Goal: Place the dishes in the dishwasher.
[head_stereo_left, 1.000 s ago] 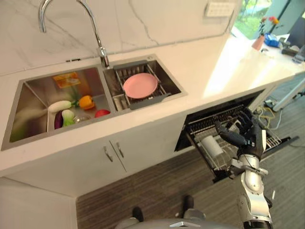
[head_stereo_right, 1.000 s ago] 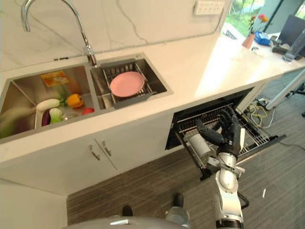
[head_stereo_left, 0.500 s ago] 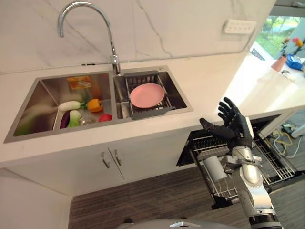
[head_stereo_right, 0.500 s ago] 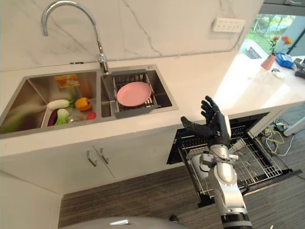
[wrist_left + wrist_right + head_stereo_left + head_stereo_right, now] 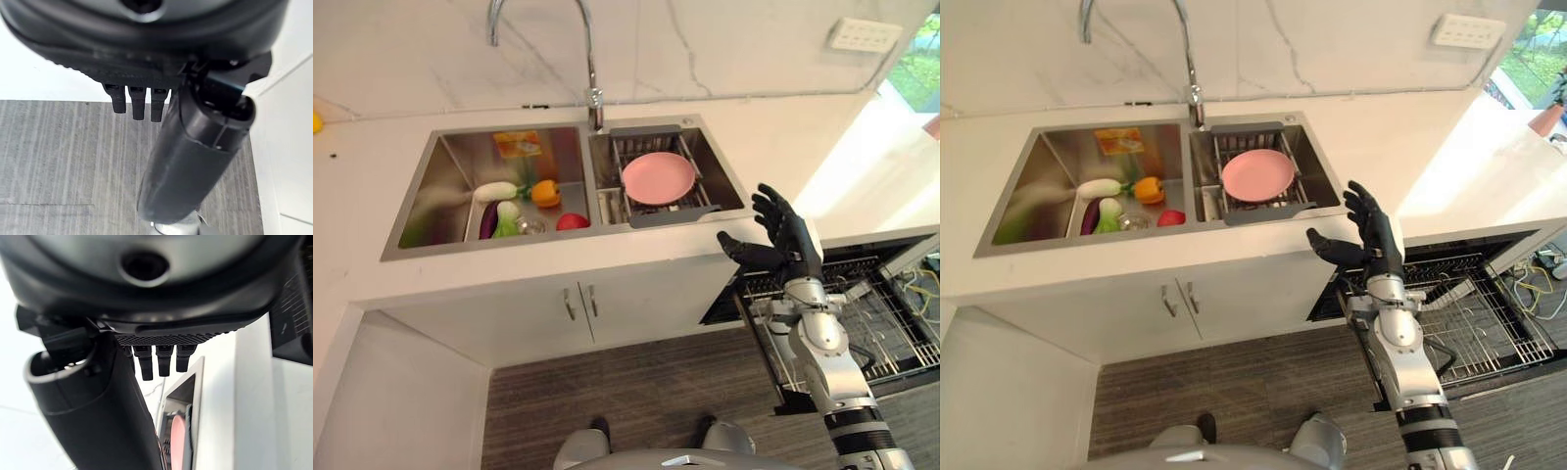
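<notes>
A pink plate lies flat on a dark wire rack in the right sink basin; its edge also appears in the right wrist view. My right hand is open, fingers spread, and holds nothing. It hovers at the counter's front edge, a short way right of and nearer than the plate. Below it the dishwasher stands open with its wire rack pulled out. My left hand hangs open over the wooden floor beside a white cabinet, with nothing in it.
The left sink basin holds a tray of vegetables, among them an orange pepper and a red tomato. A tall tap stands behind the sinks. White cupboard doors are below the sink. The white counter runs off to the right.
My right hand has moved at counter height from over the dishwasher rack, nearer the sink. The whole picture has also shifted right as the camera turned left.
</notes>
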